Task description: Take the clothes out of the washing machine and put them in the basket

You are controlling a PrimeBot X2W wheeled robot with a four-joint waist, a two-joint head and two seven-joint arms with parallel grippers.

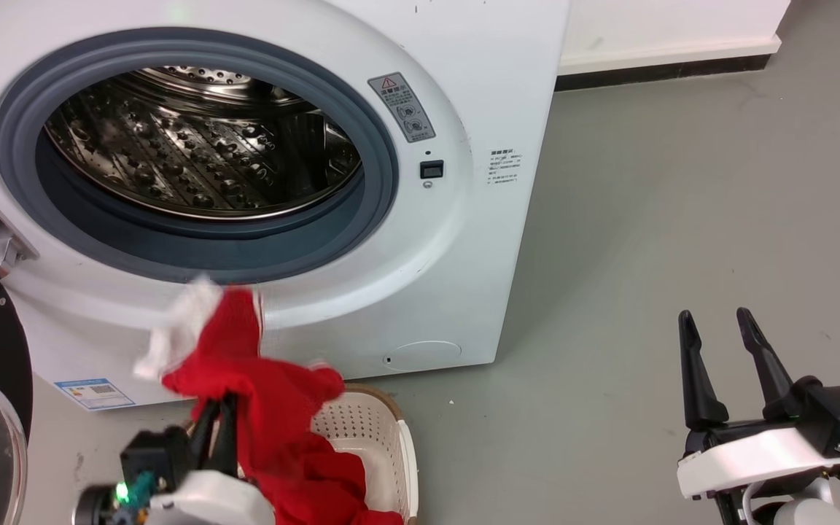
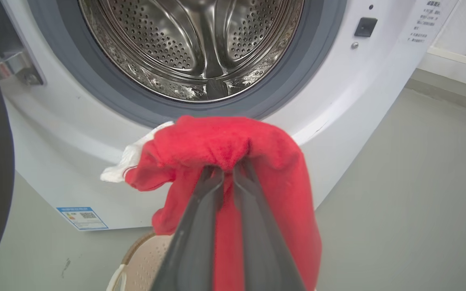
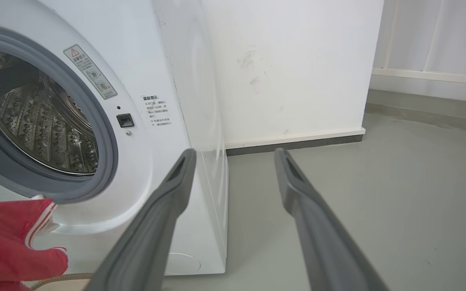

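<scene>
left gripper (image 2: 227, 169) jaws pinching limp red clothes (image 1: 274, 408), white trim blurring | right gripper (image 1: 715, 324) jaws standing spread, gripping nothing | clothes hanging over perforated cream basket (image 1: 383, 426), partly hiding it | white washing machine (image 1: 464, 255) gaping open, shiny dimpled steel drum (image 1: 194, 153) showing | warning-label print too small to read

The fingertips of my left gripper (image 2: 227, 170) are hidden, folded under the red garment (image 2: 269, 161). The garment covers much of the basket (image 1: 372, 430), which the head view's bottom edge also cuts off. Its white trim (image 1: 179, 328) is blurred there. The print on the warning label (image 1: 402, 107) is too small to read.
</scene>
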